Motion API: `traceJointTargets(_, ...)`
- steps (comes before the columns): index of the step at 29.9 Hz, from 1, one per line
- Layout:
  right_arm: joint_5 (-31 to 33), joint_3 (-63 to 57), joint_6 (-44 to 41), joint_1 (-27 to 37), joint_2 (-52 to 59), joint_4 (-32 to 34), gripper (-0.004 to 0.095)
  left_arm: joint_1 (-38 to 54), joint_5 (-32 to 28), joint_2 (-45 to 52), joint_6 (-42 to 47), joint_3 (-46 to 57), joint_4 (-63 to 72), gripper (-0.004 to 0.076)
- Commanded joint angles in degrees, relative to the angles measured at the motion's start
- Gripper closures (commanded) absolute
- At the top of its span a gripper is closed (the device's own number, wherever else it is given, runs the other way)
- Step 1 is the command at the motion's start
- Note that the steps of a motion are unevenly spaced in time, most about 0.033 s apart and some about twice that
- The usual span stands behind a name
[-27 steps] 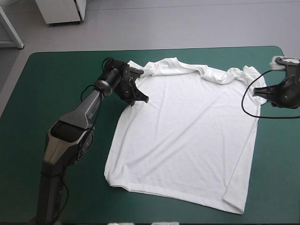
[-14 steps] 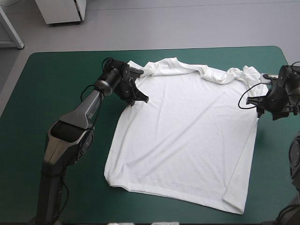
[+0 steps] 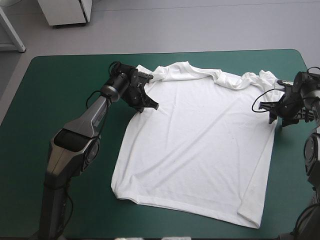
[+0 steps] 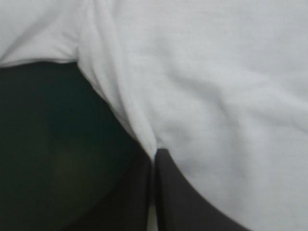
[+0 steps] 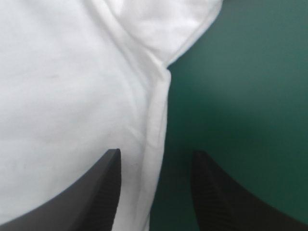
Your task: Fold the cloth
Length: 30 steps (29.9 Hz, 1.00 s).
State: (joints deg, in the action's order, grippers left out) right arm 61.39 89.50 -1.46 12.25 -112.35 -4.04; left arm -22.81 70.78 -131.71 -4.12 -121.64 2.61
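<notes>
One white T-shirt (image 3: 200, 145) — just one. Two end effectors — the left end effector (image 3: 151, 106) and the right end effector (image 3: 275, 114). One teal-green counter (image 3: 55, 85).

1. Short-sleeved cloth T-shirt (image 3: 200, 145) — white all over, its creases and hems shading to pale grey. One faint grey smudge (image 5: 50, 76) shows in the right wrist view.
2. Smooth table cover (image 3: 60, 90) — teal-green, one even colour.
3. Left gripper (image 4: 154, 153), two broad fin-shaped fingers (image 4: 192, 202): black, dull.
4. Right gripper (image 5: 156, 152), same fin fingers (image 5: 103, 192): black, with fine ridged lines across them.
5. Jointed left arm (image 3: 75, 135): silver-grey shell, black joints.
</notes>
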Motion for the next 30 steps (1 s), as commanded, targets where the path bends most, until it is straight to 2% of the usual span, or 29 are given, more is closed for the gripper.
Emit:
traceJointTargets(1,-0.6,2.9,0.6,0.3,1.6,-0.6,0.051,0.0,1.2,2.4,0.3,-1.2,-0.6,0.0733)
traceJointTargets(9,3.3,2.9,0.4,-1.8,-2.7,-1.3,0.061,0.0,0.8,2.4,0.3,-1.2,-0.6,0.0733)
traceJointTargets(11,4.5,2.9,0.6,-2.3,-3.1,-2.7,0.0734,0.0,0.8,2.4,0.3,-1.2,-0.6,0.0733)
traceJointTargets(13,5.0,2.9,1.5,-2.8,-3.1,-2.9,0.0924,0.0,0.8,2.4,0.3,-1.2,-0.6,0.0733)
traceJointTargets(19,8.4,4.4,1.5,-3.6,-1.6,-2.4,0.0925,0.0,0.9,2.4,0.9,-3.0,-0.6,0.0733)
traceJointTargets(30,9.1,12.0,1.5,-3.5,10.5,-2.3,0.0925,0.0,2.9,3.8,1.3,-20.7,-0.8,0.0733)
